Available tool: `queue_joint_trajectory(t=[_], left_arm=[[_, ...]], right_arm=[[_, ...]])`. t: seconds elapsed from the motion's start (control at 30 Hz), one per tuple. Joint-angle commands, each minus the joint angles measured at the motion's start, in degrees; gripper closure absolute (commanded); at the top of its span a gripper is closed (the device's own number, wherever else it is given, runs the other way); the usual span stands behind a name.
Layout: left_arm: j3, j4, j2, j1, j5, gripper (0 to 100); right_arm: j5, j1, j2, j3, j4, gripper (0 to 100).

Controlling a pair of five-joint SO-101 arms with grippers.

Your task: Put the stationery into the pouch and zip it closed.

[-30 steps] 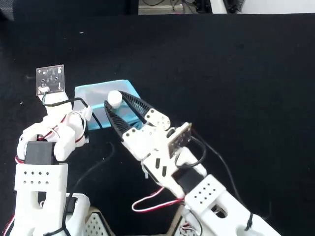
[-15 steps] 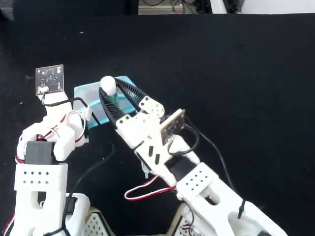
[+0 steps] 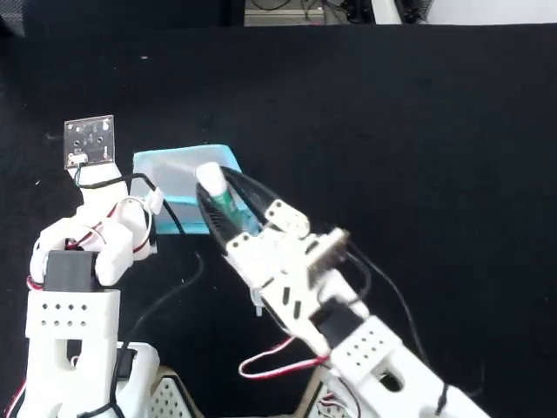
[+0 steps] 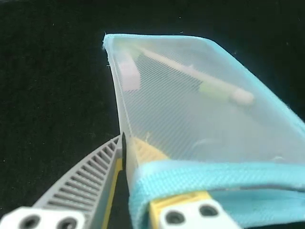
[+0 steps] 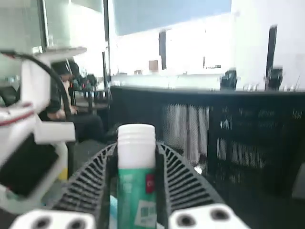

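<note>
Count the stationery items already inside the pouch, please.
2: a pale block in a corner of the pouch, and a long thin pen with a green and white end beside it. The pen might be two items end to end; others may be hidden.

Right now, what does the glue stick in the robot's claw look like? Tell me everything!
The glue stick is a round tube with a green label and a white cap. The right gripper clamps its body between two dark ribbed fingers, cap pointing away from the wrist. In the high view it lies tilted over the blue mesh pouch.
</note>
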State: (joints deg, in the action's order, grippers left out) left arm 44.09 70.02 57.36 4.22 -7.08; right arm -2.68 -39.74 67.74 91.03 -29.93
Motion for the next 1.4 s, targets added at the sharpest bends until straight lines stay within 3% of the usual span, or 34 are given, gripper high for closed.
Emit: queue_joint_trajectory(t=[0.0,0.1,0.23,0.33,0.47,0.87,1.0,1.2,1.37], left_arm=[[-0.4,0.0,0.4,0.1,-0.2,97],[-0.4,0.1,0.4,0.3,-0.2,97],[-0.5,0.1,0.4,0.1,-0.2,97],[-0.5,0.1,0.4,0.1,-0.2,97],[-0.4,0.1,0.4,0.2,-0.2,97],[-0.3,0.1,0.4,0.7,-0.2,97],[-0.3,0.1,0.4,0.7,-0.2,97],[-0.3,0.1,0.4,0.4,-0.2,97],[-0.3,0.1,0.4,0.4,-0.2,97]], right_arm=[[0.2,2.8,12.5,-0.9,7.5,98.7],[-0.8,8.0,20.3,-6.7,30.0,98.7],[-7.6,18.5,21.4,-20.4,63.6,98.5],[-7.9,26.6,17.4,-29.0,79.5,98.3],[-5.2,31.6,7.7,-32.5,81.9,98.3],[-4.4,32.1,-33.4,-44.5,81.8,98.3],[-4.3,32.4,-48.8,-51.2,81.8,98.3],[-4.3,38.9,-73.0,-63.7,81.5,98.5],[-4.2,40.5,-84.4,-74.6,88.4,98.3]])
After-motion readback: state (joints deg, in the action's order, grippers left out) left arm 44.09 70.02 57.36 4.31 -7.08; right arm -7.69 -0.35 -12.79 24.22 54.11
